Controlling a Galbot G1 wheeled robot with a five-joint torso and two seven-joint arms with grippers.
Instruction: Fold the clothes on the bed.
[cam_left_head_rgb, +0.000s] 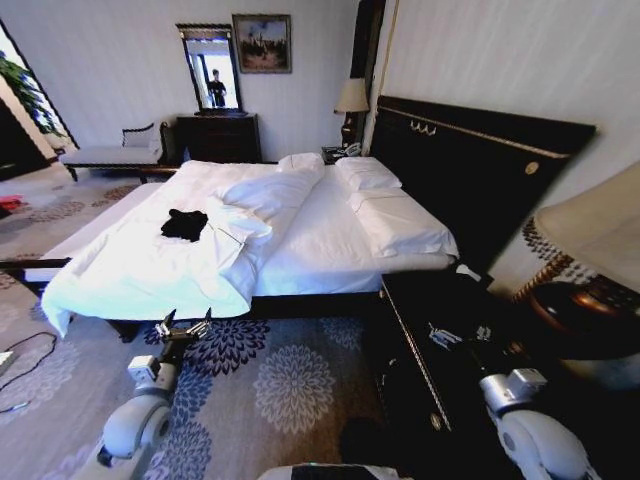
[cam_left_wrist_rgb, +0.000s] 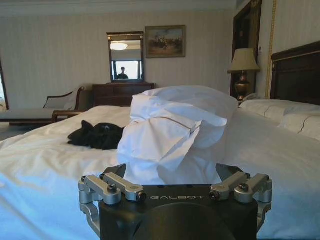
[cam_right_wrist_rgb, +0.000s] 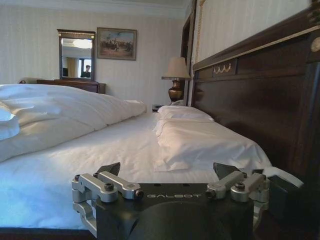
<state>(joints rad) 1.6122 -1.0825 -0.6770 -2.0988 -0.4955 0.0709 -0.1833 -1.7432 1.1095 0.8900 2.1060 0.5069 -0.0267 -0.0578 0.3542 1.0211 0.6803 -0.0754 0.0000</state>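
The bed (cam_left_head_rgb: 330, 250) is seen from its near side, with the dark headboard (cam_left_head_rgb: 480, 160) at the right and the white duvet (cam_left_head_rgb: 150, 265) partly turned back into a bunched fold (cam_left_wrist_rgb: 175, 130). The clothes (cam_left_head_rgb: 185, 224), a single black garment, are shown crumpled on the duvet toward the left part of the bed, just beside the folded-back edge; in the left wrist view they (cam_left_wrist_rgb: 97, 136) lie to the left of the fold. The left tool (cam_left_head_rgb: 183, 328) is held low before the edge of the bed, its fingers spread wide and nothing gripped. The right tool (cam_left_head_rgb: 455, 338) is held above the dark bedside surface (cam_left_head_rgb: 420, 300) near the headboard, likewise spread open and empty. Pillows (cam_right_wrist_rgb: 200, 142) are seen ahead of it.
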